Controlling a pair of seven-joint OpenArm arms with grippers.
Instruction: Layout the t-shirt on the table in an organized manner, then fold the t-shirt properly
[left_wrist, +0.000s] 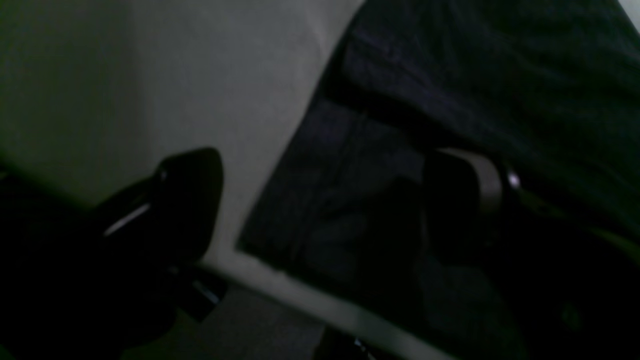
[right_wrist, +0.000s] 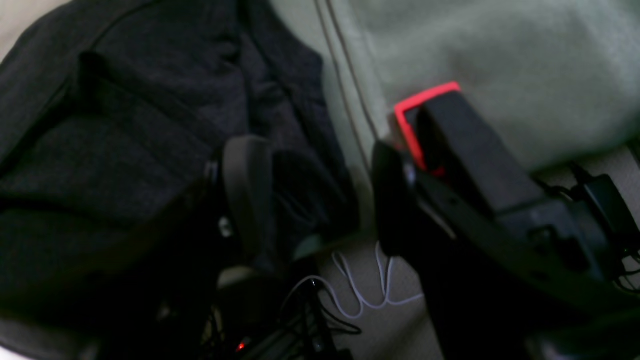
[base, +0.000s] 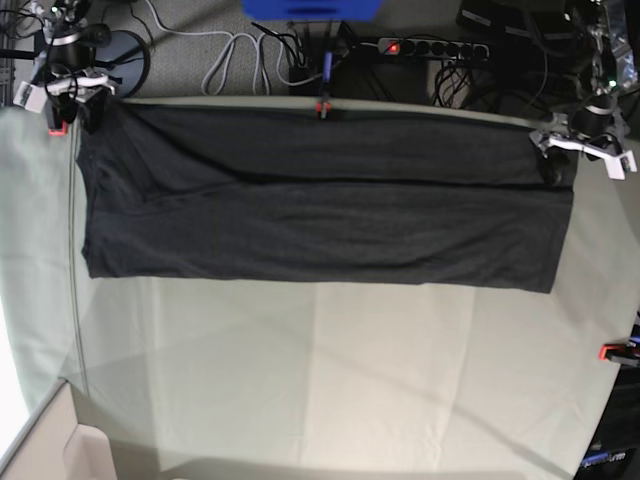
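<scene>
The t-shirt (base: 320, 220) lies as a long dark band across the far half of the table (base: 320, 370), plain side up, with one lengthwise fold line. My left gripper (base: 585, 148) hovers at its far right corner. In the left wrist view that gripper (left_wrist: 325, 200) is open wide, one finger over bare cloth and the other over the t-shirt (left_wrist: 475, 75). My right gripper (base: 72, 95) sits at the far left corner. In the right wrist view it (right_wrist: 320, 200) stands open, astride the edge of the t-shirt (right_wrist: 125, 125) at the table's rim.
Red clamps (base: 323, 108) (base: 614, 351) grip the table's edges, and one (right_wrist: 425, 115) is right beside my right gripper. Behind the far edge lie a power strip (base: 420, 47) and floor cables (right_wrist: 360, 295). The near half of the table shows only pale cloth.
</scene>
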